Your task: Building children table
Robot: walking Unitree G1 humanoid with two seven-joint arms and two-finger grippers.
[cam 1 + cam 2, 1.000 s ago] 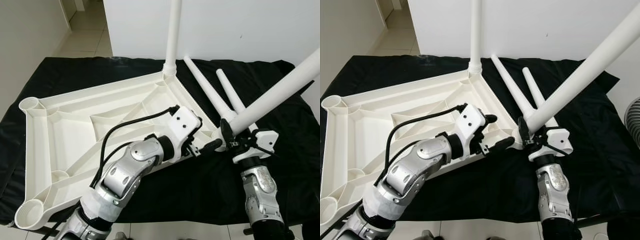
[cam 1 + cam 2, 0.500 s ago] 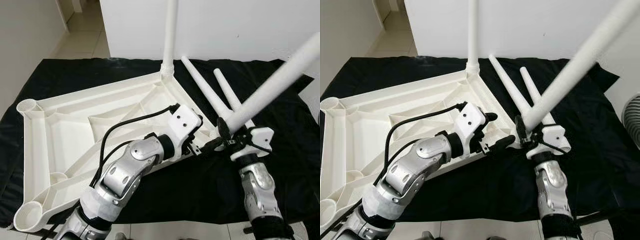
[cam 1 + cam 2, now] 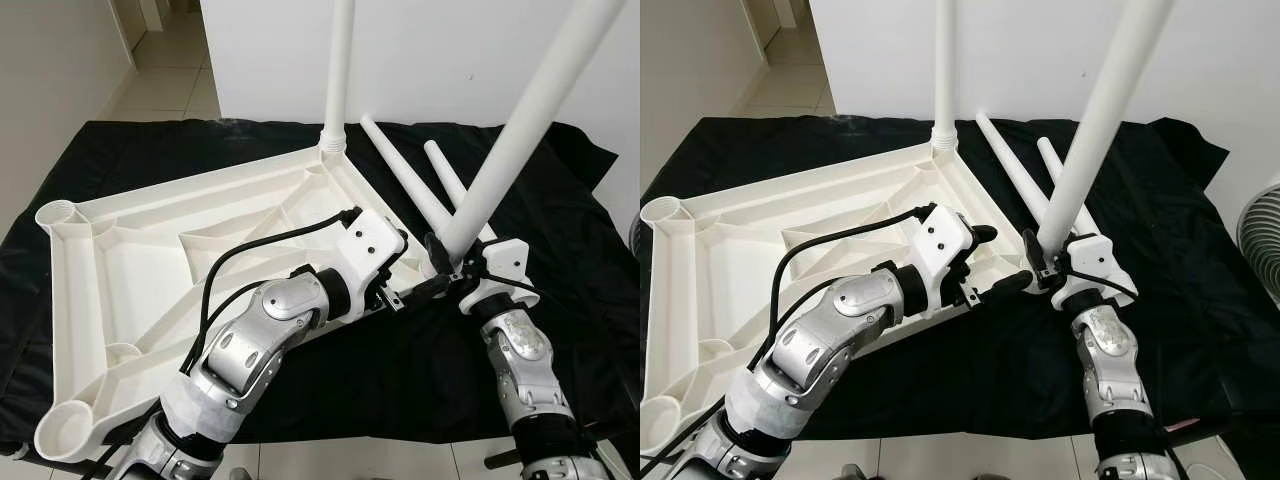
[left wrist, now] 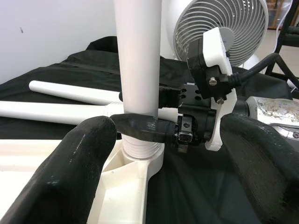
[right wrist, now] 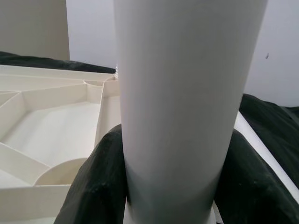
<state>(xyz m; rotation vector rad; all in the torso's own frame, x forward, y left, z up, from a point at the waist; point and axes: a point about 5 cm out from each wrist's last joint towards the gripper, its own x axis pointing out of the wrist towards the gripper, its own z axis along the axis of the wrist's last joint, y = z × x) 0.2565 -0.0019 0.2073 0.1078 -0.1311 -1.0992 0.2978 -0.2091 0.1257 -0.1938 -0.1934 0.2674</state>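
Lying upside down on the black cloth [image 3: 560, 330], the tabletop [image 3: 150, 270] is the landmark. At its near right corner, the leg [image 3: 520, 120] has swung closer to upright (threaded end at the socket), the right gripper [image 3: 1040, 262] clamped on it. Beside that corner, the left gripper [image 3: 405, 295] hovers with fingers spread.

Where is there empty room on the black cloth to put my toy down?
The black cloth is bare to the right of the right gripper, and along the front edge between the two arms. It is crowded in the middle: the upturned tabletop, two loose legs, and the held leg beside the left gripper.
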